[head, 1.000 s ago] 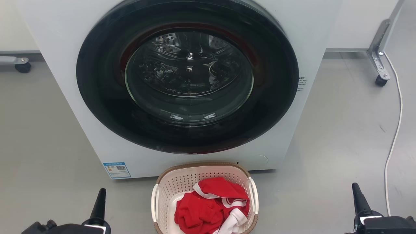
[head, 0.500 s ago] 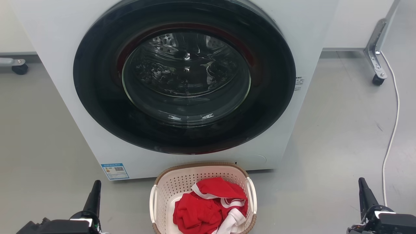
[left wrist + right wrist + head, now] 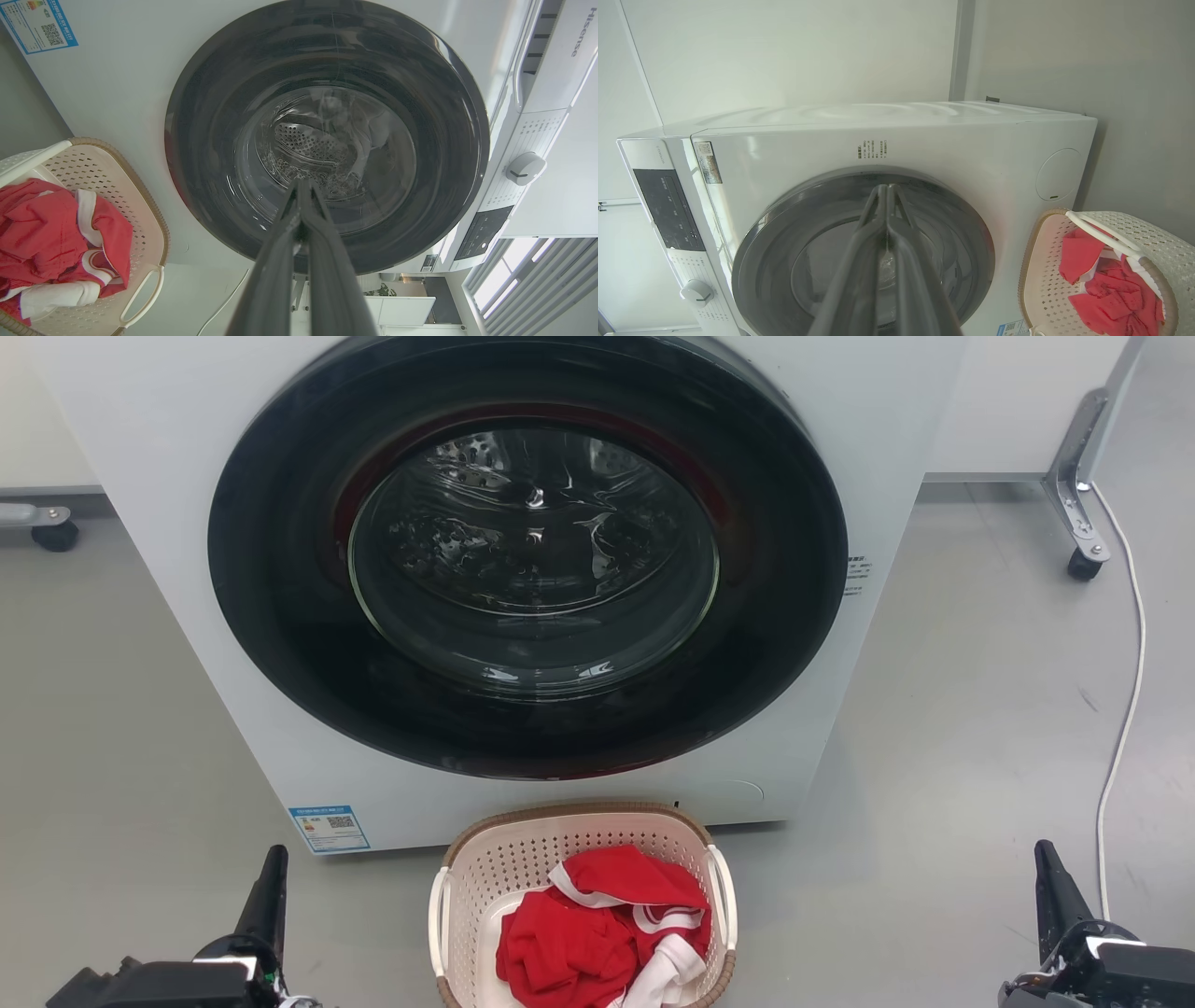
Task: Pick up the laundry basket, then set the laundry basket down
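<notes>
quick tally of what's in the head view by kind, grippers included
washing machine: 1
laundry basket: 1
red and white clothes pile: 1
grippers: 2, left gripper and right gripper
white cable: 1
caster wheels: 2
total: 8

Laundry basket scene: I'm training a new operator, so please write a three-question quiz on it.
1. True or false: the basket stands in front of the washer.
2. Pick one: the left gripper is A) wide open, B) shut, holding nothing, C) shut on the basket.
3. Fill in: the cloth in the basket is ___ and white.

Key: 1 true; 2 B; 3 red.
</notes>
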Available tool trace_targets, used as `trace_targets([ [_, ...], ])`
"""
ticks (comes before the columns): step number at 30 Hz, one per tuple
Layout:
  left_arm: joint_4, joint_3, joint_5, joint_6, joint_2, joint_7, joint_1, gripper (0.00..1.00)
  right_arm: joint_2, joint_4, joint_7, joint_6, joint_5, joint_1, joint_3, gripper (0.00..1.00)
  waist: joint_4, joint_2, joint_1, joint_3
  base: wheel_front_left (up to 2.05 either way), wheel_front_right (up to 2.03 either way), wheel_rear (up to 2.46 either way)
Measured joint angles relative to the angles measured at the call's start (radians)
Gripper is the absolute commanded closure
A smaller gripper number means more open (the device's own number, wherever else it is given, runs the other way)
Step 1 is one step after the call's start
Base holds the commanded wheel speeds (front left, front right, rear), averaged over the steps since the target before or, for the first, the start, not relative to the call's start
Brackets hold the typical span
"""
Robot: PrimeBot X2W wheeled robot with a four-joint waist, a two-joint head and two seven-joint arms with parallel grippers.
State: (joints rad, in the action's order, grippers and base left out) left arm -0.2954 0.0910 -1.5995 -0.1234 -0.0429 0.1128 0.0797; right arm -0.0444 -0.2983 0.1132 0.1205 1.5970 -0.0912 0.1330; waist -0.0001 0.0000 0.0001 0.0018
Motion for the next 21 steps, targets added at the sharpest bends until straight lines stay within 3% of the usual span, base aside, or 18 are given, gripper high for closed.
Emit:
trace_targets([
  [21, 0.0, 0.0, 0.0, 0.0, 0.0, 0.0, 0.0, 1.0, 0.0, 0.0, 0.0, 0.0, 0.0, 0.0, 0.0, 1.0, 0.0, 0.0, 0.0, 0.0, 0.0, 0.0, 0.0],
])
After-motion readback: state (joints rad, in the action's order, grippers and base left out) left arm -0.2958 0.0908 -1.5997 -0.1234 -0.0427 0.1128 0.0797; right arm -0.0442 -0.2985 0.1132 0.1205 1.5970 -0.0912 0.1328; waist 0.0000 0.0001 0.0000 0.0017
